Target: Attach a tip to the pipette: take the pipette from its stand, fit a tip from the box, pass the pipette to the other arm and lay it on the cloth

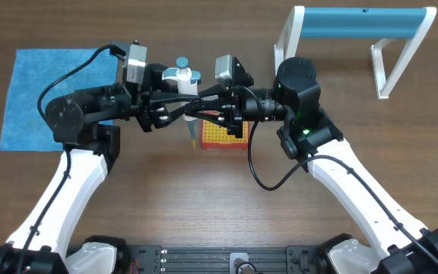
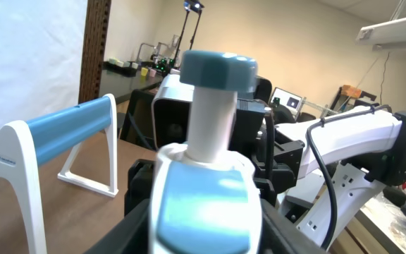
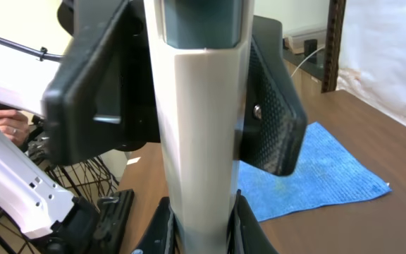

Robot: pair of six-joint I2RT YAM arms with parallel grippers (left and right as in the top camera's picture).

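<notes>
We find the pipette [image 3: 199,141] over the tip box [image 1: 223,137], midway between the worktop's side edges. The left pincer [image 3: 199,106] and right pincer [image 3: 199,229] are both clamped on it. We advise confirming the left grip before the right lets go.

No text, number or sign can be read anywhere.

- Pipette stand [image 2: 69,130]: a small dark line of print sits high on its white leg in the left wrist view. It is too small to make out.
- Pipette [image 3: 199,120]: the white and blue-grey body shows no legible marking on the faces that can be seen.
- Screen in the room behind, left wrist view: lit, but its content can't be read.
</notes>
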